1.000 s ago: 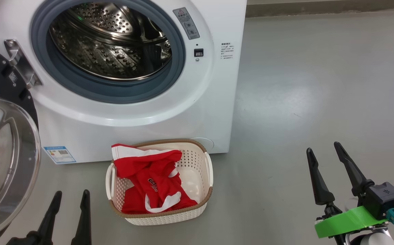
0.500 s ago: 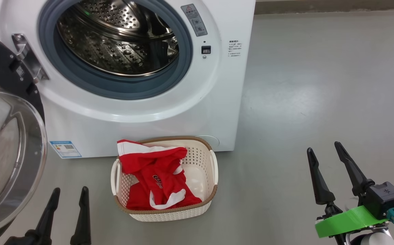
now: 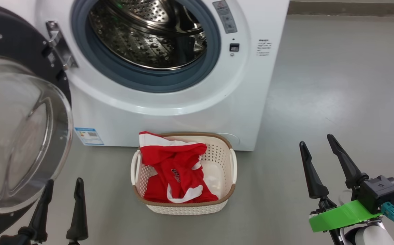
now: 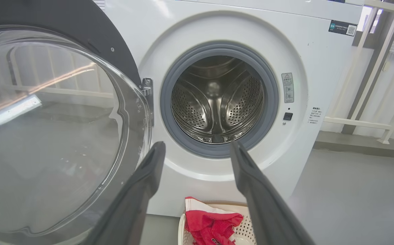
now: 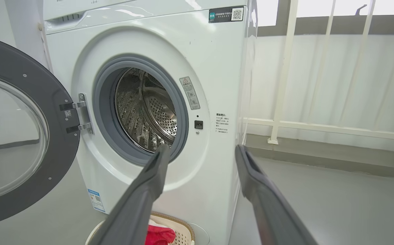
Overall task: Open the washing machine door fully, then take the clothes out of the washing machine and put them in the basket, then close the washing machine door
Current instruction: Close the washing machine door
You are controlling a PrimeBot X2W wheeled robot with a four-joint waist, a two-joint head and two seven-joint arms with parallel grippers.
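Note:
The washing machine (image 3: 169, 115) stands with its door (image 3: 16, 129) swung wide to the left, and its steel drum (image 3: 152, 34) looks bare inside. On the floor in front sits the basket (image 3: 229, 170), holding the red and white clothes (image 3: 175, 170). My left gripper (image 3: 64, 182) is open at the lower left, just below the door's glass bowl. My right gripper (image 3: 314, 139) is open at the lower right, well off from the basket. The left wrist view has the door (image 4: 47, 129), drum (image 4: 217, 102) and clothes (image 4: 210, 224). Door (image 5: 16, 136) and machine (image 5: 149, 102) appear in the right wrist view.
Grey floor (image 3: 336, 85) stretches to the right of the machine. A white railing (image 5: 319, 126) runs along the wall behind it. A blue label (image 3: 88, 135) marks the machine's base.
The head camera has turned left, so the machine and basket sit further right in the picture. Both grippers stay open and hold nothing.

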